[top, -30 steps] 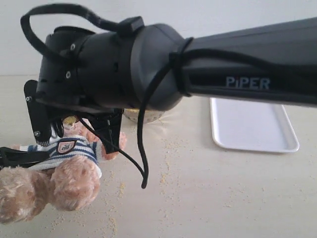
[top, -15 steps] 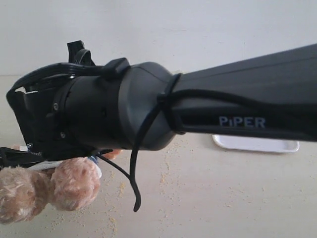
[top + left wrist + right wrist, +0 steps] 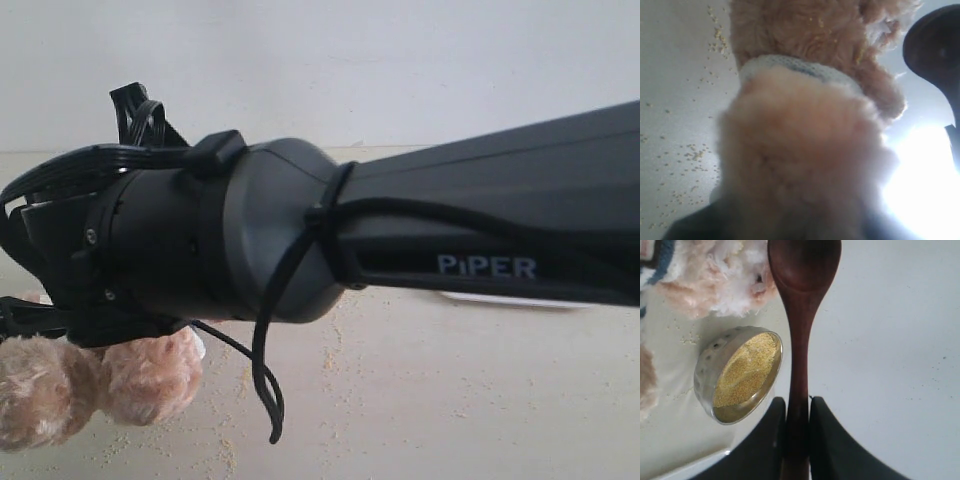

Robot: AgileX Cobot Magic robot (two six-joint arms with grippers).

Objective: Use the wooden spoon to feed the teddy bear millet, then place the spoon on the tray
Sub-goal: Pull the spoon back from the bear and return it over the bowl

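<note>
There is one teddy bear [image 3: 100,378], and its two fuzzy legs stick out from under one big black arm [image 3: 480,235] that fills most of the exterior view. One loose black cable [image 3: 262,380] hangs from that arm, close to the bear's legs. The right gripper [image 3: 797,402] has two black fingers [image 3: 772,435], and they are squeezed tight on the thin handle of the one wooden spoon [image 3: 800,340] - one finger on each side. The round end of the spoon is up by the bear's white fluffy mouth; I cannot tell if it touches the fur. One small steel bowl [image 3: 707,372] sits just beside the bear's head, and it is tipped in the right wrist view. The millet [image 3: 745,370] is heaped inside it, yellow and fine. More little yellow specks [image 3: 335,350] lie on the table [image 3: 450,400] near the bear's legs. There is one tray [image 3: 510,300], well away from the bear, and only a thin white strip of it peeks out under the arm. The left gripper [image 3: 25,318] is right at the bear's middle - the bear's fur fills the left wrist view, and that gripper is closed on the bear.
</note>
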